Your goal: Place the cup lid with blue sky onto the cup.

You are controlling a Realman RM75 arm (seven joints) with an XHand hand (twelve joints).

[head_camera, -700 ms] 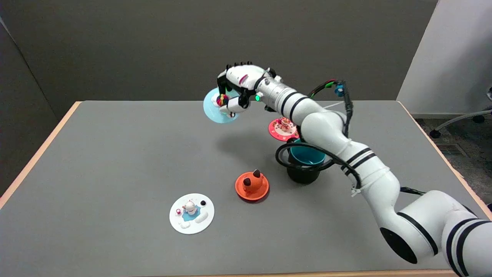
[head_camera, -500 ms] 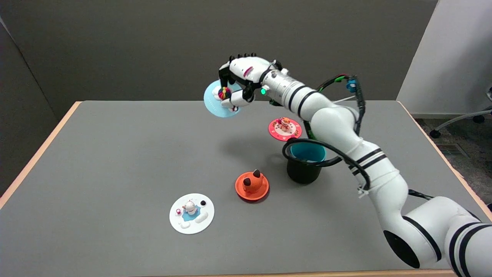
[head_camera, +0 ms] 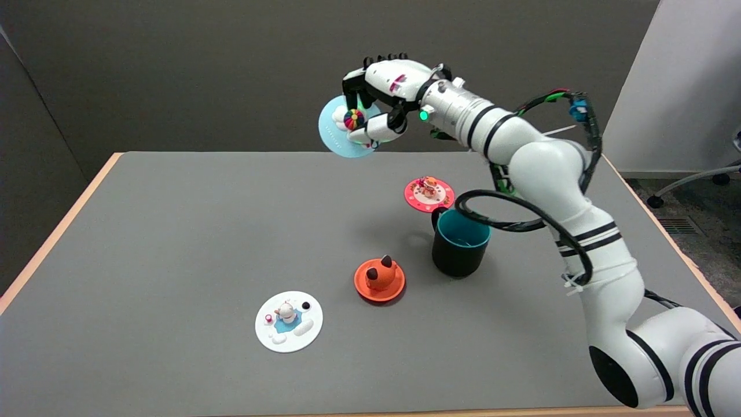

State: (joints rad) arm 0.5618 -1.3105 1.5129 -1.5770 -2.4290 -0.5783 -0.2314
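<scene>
Carrying the sky-blue lid point(head_camera: 340, 134) is where we're at right now. Our right hand point(head_camera: 379, 101) has its fingers clamped around the little rainbow ball knob on top of the lid, and the disc hangs tilted, its decorated face turned toward the camera rather than lying flat. It sits high in the air above the far edge of the counter point(head_camera: 173, 231), well apart from everything else.

The cup point(head_camera: 460, 243), black outside and teal inside, stands upright on the counter nearer to us and off to the right of the lid, mouth open, nothing on it yet. Just behind it lies a pink lid point(head_camera: 429, 194), very close to the cup's handle side. An orange lid point(head_camera: 379, 279) with a fox-like figure sits just left of the cup, and a white lid point(head_camera: 289, 321) with a tiny figure lies further left and closer to us.

So we'd say the pickup is done and the transfer is the step in hand. Next move, as we see it: swing the lid over toward the cup's mouth, level it out so it faces down flat, then lower it centred on the rim before letting go. Watch the black cable loop point(head_camera: 509, 214) hanging near the cup, it could snag.
</scene>
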